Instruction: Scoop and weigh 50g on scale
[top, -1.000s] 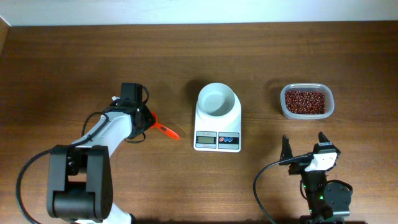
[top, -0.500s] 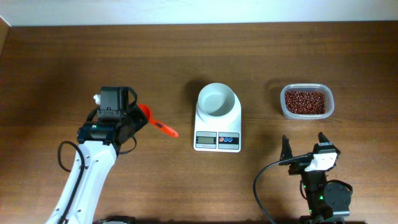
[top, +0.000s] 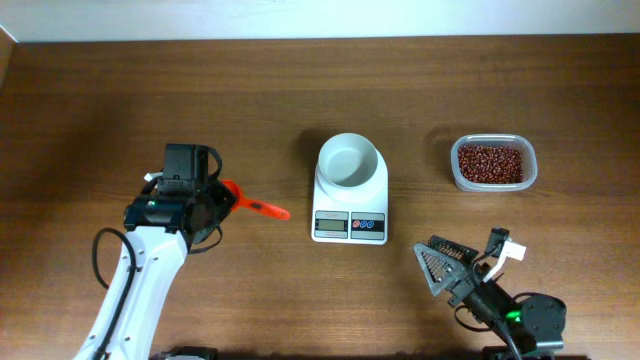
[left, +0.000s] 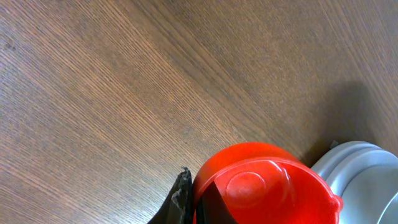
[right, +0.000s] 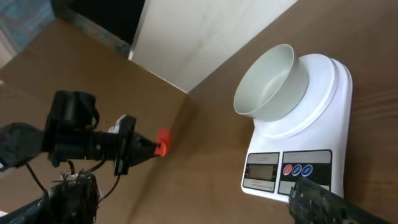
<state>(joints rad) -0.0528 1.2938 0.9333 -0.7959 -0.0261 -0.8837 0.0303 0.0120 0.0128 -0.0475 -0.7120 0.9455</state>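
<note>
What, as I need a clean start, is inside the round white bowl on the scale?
Nothing visible: the round white bowl shows a bare inside. It hides the top of the white digital scale.

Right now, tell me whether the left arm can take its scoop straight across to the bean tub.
Probably not straight across: the scale with its bowl stands between the left hand, shut on the orange scoop, and the tub. Lifting over it looks free.
</note>
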